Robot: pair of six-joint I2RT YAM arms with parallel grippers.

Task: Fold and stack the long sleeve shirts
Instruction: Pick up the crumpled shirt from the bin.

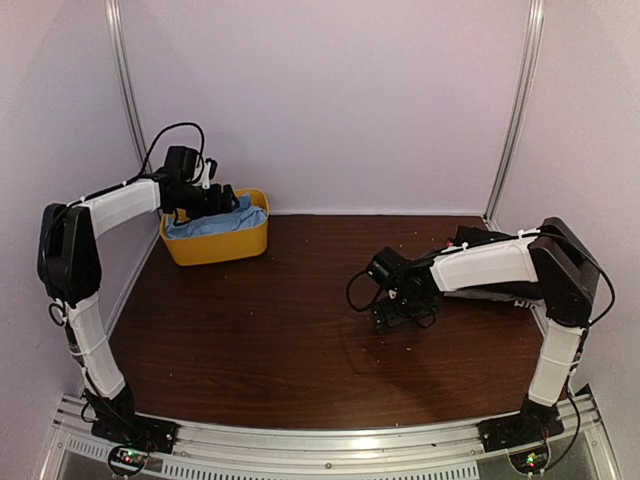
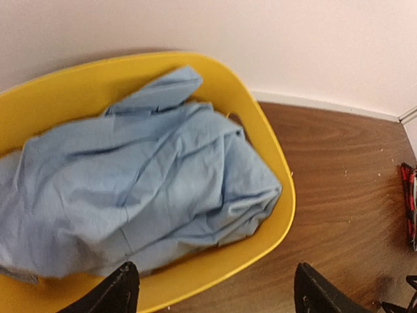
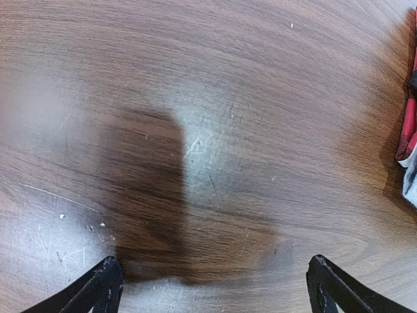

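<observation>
One of the long sleeve shirts, the light blue one (image 2: 143, 176), lies crumpled inside a yellow bin (image 2: 215, 266). From above, the bin (image 1: 215, 250) stands at the back left of the table with the blue shirt (image 1: 200, 227) filling it. My left gripper (image 1: 232, 203) hovers over the bin's near rim. In the left wrist view the left gripper (image 2: 215, 297) is open, with nothing between its fingers. Over bare wood at the middle right, my right gripper (image 1: 403, 318) points down. Seen from its own wrist, the right gripper (image 3: 215, 290) is open and empty. A red-and-black checked shirt also shows.
The dark wooden table (image 1: 280, 330) is walled in by pale panels at the back and both sides. A red-and-black checked cloth (image 3: 407, 130) shows at the right edge of the right wrist view, and the checked cloth (image 2: 409, 202) also appears far right in the left wrist view.
</observation>
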